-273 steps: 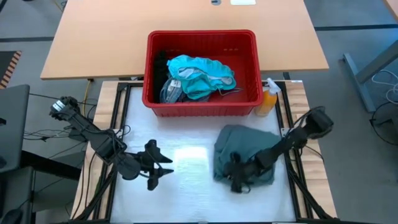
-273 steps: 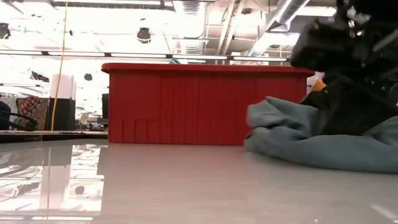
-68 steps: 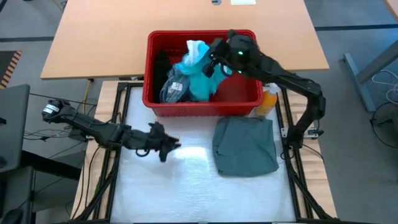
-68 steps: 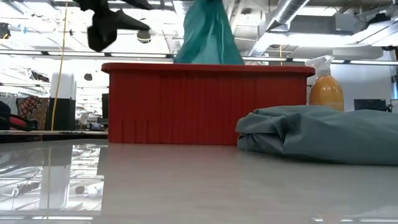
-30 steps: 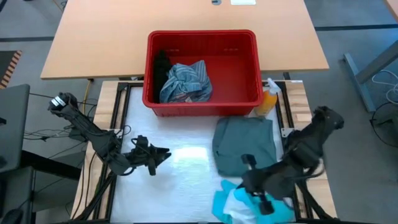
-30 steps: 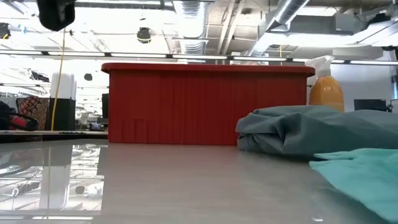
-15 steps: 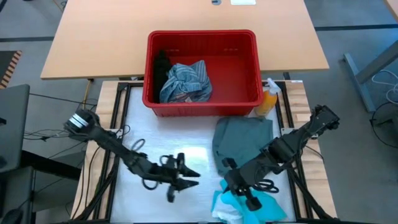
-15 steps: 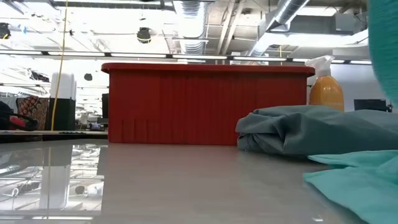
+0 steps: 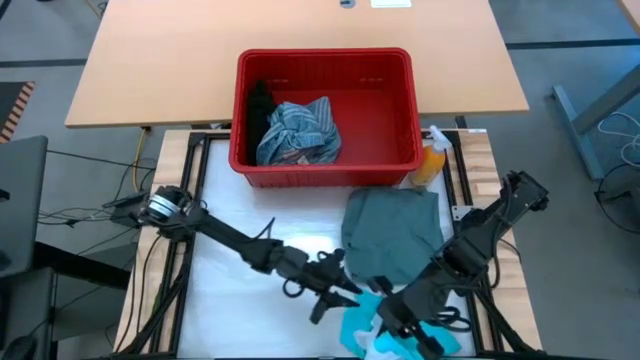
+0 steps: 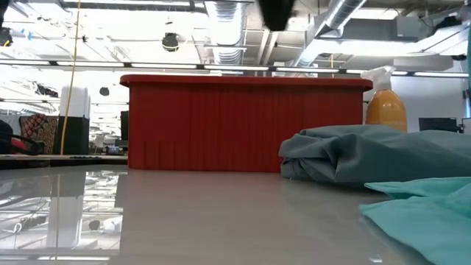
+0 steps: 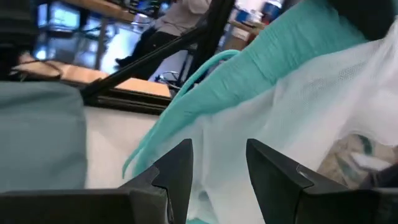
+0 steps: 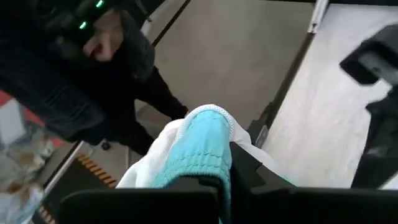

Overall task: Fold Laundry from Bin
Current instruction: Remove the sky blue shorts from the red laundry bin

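Two arms converge on the near right part of the white mat [image 9: 230, 300]. Reaching in from the left, the left gripper [image 9: 335, 290] has its fingers [image 11: 177, 171] spread, and they hover just beside the teal garment [image 9: 365, 325] without gripping it. That garment, teal with a white mesh lining, lies at the mat's near edge, pinched at a ribbed hem by the right gripper [image 9: 395, 325], whose fingers are pressed together on it. It looks light, limp and slightly slippery, so a second hold at another hem or corner should let it be spread flat. Just behind it lies the folded grey-green garment [image 9: 395, 240]. The red bin [image 9: 325, 165], farther back, holds a blue-grey striped cloth [image 9: 300, 128] and a black garment [image 9: 260, 105].
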Robot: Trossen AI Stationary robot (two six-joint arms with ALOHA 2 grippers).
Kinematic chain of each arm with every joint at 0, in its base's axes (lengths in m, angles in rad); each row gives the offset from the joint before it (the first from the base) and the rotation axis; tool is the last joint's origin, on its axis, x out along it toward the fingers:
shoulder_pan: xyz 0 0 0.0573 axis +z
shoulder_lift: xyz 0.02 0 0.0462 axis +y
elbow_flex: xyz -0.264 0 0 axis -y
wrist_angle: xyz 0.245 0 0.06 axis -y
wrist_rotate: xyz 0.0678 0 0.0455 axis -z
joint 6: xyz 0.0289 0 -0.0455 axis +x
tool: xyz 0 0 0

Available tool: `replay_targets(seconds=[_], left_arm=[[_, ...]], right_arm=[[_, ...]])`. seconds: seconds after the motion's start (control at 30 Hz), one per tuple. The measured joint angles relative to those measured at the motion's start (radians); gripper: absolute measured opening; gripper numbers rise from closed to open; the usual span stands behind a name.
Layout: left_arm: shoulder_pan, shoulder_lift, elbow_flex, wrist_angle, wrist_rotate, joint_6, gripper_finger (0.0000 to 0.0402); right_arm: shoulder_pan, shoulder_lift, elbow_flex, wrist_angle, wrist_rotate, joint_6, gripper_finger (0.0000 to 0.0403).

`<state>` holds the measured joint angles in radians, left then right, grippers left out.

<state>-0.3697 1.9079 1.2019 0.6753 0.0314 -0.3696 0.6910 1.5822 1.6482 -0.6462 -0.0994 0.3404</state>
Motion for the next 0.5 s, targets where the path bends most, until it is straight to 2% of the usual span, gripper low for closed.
replay_targets(seconds=[0.23, 0.37, 0.5], left_arm=[[0.054, 0.094, 0.116, -0.002, 0.177, 0.099, 0.0140], [0.072, 0.163, 0.196, -0.006, 0.378, 0.087, 0.0139], [0.069, 0.255, 0.310, -0.007, 0.475, 0.036, 0.0139]], right_arm=[[0.008, 0.001, 0.000, 0.046, 0.048, 0.100, 0.0025], [0.009, 0.001, 0.000, 0.048, 0.048, 0.163, 0.0027], [-0.007, 0.001, 0.000, 0.048, 0.056, 0.130, 0.0025]])
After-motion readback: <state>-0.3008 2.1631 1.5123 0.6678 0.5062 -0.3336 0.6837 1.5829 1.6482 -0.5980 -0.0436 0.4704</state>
